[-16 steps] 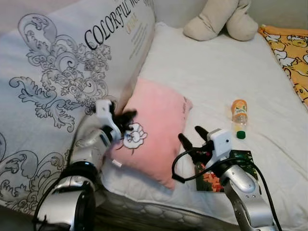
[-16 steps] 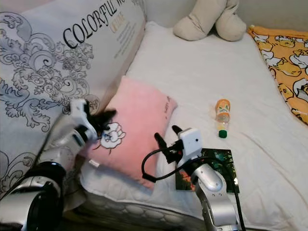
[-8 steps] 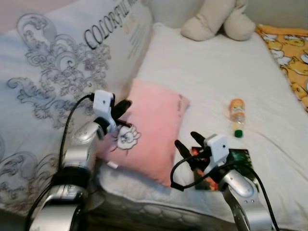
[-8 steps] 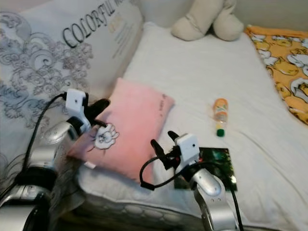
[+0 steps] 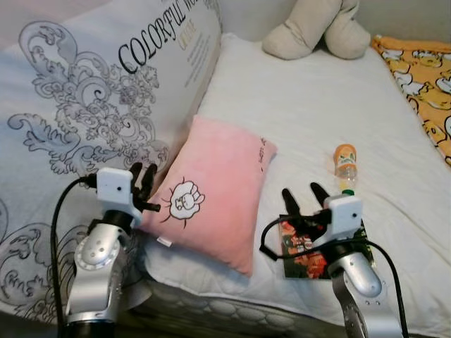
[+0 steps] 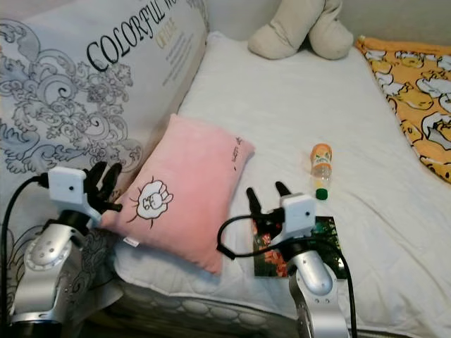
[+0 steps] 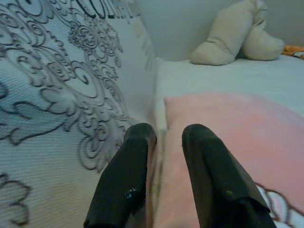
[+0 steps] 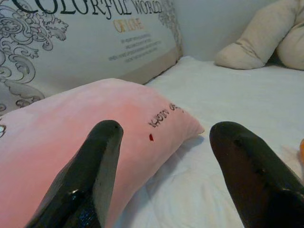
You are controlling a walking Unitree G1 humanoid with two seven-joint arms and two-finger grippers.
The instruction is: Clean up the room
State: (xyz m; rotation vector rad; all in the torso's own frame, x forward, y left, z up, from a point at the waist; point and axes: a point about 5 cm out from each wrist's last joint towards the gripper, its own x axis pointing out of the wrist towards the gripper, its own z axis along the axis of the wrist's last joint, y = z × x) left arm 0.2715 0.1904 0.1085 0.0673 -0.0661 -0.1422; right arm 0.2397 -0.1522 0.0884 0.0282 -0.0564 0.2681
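A pink pillow (image 5: pixel 218 190) with a white cartoon print lies flat on the white bed (image 5: pixel 317 113), near its front edge. My left gripper (image 5: pixel 142 172) stands at the pillow's left edge, against the big patterned quilt (image 5: pixel 84 105). In the left wrist view the left gripper (image 7: pixel 168 130) is open by a narrow gap and holds nothing; the pillow (image 7: pixel 237 137) lies just beyond. My right gripper (image 5: pixel 301 192) hangs wide open to the right of the pillow, above a dark picture card (image 5: pixel 310 246). An orange bottle (image 5: pixel 345 163) with a green cap lies further back.
A beige plush toy (image 5: pixel 317 28) sits at the head of the bed. A yellow cartoon blanket (image 5: pixel 423 77) covers the right side. The quilt printed "COLORFUL WORLD" leans along the left. The bed's front edge (image 5: pixel 232 310) runs just below the pillow.
The left gripper has let go of the pillow's corner and drawn back to the left. The pillow has settled flat. The right gripper has shifted slightly to the right, still open.
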